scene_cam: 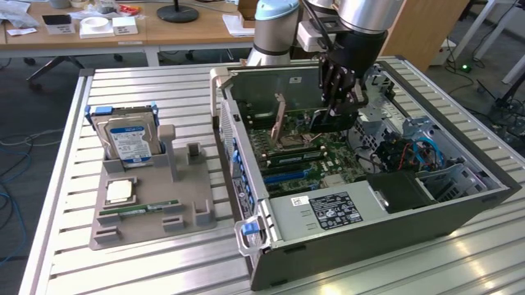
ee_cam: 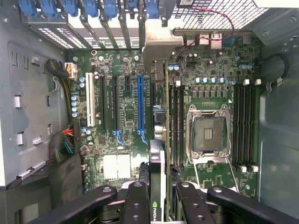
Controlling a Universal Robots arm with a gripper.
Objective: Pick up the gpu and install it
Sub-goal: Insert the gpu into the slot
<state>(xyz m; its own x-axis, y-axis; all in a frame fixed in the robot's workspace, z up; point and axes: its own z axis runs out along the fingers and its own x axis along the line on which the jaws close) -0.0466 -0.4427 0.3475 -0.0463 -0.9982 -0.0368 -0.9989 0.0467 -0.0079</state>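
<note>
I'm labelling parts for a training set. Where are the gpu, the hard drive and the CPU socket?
gpu (ee_cam: 157, 169): wrist view, the edge facing the camera.
hard drive (scene_cam: 130, 146): exterior view, its blue-white label.
CPU socket (ee_cam: 208, 133): wrist view, the socket's centre.

In the wrist view the gpu (ee_cam: 157, 172) stands edge-on between the jaws, so its flat faces are hidden, and its near end is cut off by the picture's edge. The slot under it is covered; whether it is seated I cannot tell. In the exterior view the arm (scene_cam: 361, 15) is cut off above.
</note>
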